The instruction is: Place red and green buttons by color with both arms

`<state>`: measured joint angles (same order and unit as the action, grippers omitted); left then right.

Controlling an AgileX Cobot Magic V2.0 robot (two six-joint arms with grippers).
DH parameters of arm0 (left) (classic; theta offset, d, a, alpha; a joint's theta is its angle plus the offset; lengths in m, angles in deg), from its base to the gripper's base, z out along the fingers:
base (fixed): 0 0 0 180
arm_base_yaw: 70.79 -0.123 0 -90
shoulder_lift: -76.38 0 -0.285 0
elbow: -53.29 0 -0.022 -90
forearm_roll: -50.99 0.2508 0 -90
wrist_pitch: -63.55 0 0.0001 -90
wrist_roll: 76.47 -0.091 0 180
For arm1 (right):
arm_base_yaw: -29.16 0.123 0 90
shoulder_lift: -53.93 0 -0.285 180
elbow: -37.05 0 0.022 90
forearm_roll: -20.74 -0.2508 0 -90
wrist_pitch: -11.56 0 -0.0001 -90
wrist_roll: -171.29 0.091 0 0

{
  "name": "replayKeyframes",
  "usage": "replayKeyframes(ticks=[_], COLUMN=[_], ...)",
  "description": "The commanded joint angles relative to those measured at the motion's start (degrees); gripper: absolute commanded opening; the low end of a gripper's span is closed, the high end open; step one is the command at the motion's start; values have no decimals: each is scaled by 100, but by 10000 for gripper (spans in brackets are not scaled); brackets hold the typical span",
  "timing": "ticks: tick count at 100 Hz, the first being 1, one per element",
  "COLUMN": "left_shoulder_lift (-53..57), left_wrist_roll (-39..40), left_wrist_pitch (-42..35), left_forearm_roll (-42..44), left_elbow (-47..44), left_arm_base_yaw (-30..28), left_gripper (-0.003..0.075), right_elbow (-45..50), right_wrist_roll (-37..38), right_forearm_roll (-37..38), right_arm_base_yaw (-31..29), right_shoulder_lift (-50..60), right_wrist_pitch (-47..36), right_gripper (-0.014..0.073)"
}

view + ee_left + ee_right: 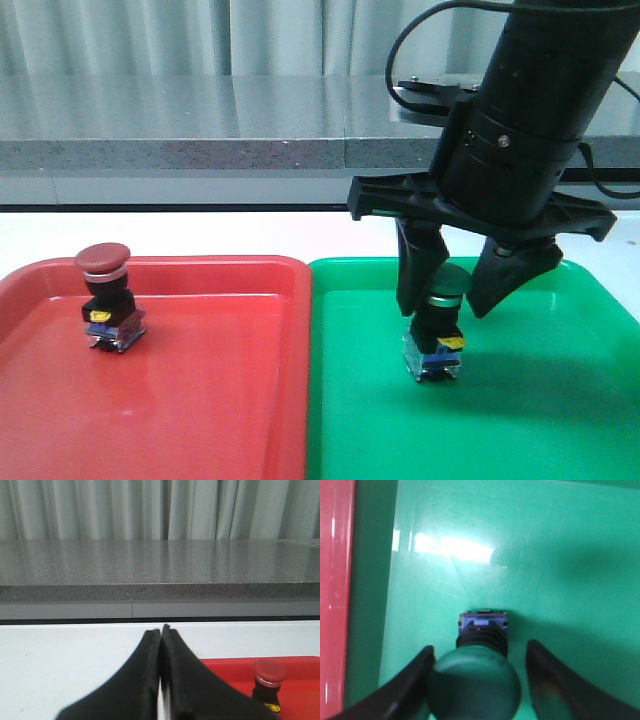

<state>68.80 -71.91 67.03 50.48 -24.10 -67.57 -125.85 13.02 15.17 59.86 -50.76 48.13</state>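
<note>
1. Your right gripper (447, 300) hung in the right half of the front frame, its matte black, wedge-shaped fingers spread to either side of the green button (440, 325). In the right wrist view one finger (410, 685) lay against the rounded cap while the other stood clear, so nothing was pinched.
2. The green button stood upright on the floor of the green tray (560, 420), near that tray's left side in the front frame. It had a domed dark green cap, a ribbed black body, a small yellow tab and a clear bluish base.
3. From the right wrist camera the green button (477, 680) filled the lower middle, its glossy cap blurred, and the green tray (560, 545) showed a bright smear of reflected light.
4. The red button (108, 297) stood upright in the red tray (200, 400), at the left of the front frame, with a dark red mushroom cap over a silver collar and a black body.
5. Both trays were smooth, shiny plastic with raised, rounded rims, set side by side with rims touching.
6. Your left gripper (160, 635) had its black, tapering fingers pressed together, holding nothing, in the lower middle of the left wrist view above the white table (60, 655).
7. Behind it ran a speckled grey stone ledge (160, 565) and pleated pale curtains (100, 510).
</note>
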Motion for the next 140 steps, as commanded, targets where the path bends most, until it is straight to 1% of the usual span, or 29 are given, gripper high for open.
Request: replayKeyframes(ticks=[1, 5, 22, 37, 44, 55, 62, 76, 83, 91, 102, 106, 113, 124, 140], left_shoulder_lift=[190, 190, 190, 190, 190, 190, 190, 190, 190, 190, 190, 190, 190, 190, 190], left_wrist_roll=[-13, -13, -13, -13, -13, -13, -13, -13, -13, -13, -13, -13, -13, -13, -13], left_wrist_pitch=[-488, -488, -488, -488, -488, -488, -488, -488, -488, -488, -488, -488, -488, -488, -488], left_forearm_roll=[-35, -35, -35, -35, -35, -35, -35, -35, -35, -35, -35, -35, -35, -35, -35], left_elbow=[-67, -67, -67, -67, -67, -67, -67, -67, -67, -67, -67, -67, -67, -67, -67], left_arm_base_yaw=[-15, -15, -15, -15, -15, -15, -15, -15, -15, -15, -15, -15, -15, -15, -15], left_gripper=[-20, -20, -20, -20, -20, -20, -20, -20, -20, -20, -20, -20, -20, -20, -20], right_elbow=[-112, -112, -112, -112, -112, -107, -105, -76, -8, 158, 521, 645, 894, 1319, 1949], right_wrist_roll=[-8, -8, -8, -100, -192, -501, -693, -900, -912, -935, -1377, -1544, -1675, -1674, -1674], right_forearm_roll=[-24, -24, -29, -117, -154, -293, -326, -326, -326, -394, -505, -511, -511, -436, -50], right_arm_base_yaw=[5, 5, 5, -8, -98, -448, -693, -1178, -1451, -1813, -2325, -2494, -2758, -3081, -3233], right_shoulder_lift=[236, 236, 313, 789, 1064, 1443, 1671, 2116, 2300, 2493, 2826, 2940, 3176, 3613, 4274], right_wrist_pitch=[-179, -179, -225, -297, -313, -320, -263, -223, -236, -294, -455, -509, -574, -807, -1477], right_gripper=[539, 555, 556, 554, 546, 518, 468, 335, 253, 139, -22, -65, -62, -64, -64])
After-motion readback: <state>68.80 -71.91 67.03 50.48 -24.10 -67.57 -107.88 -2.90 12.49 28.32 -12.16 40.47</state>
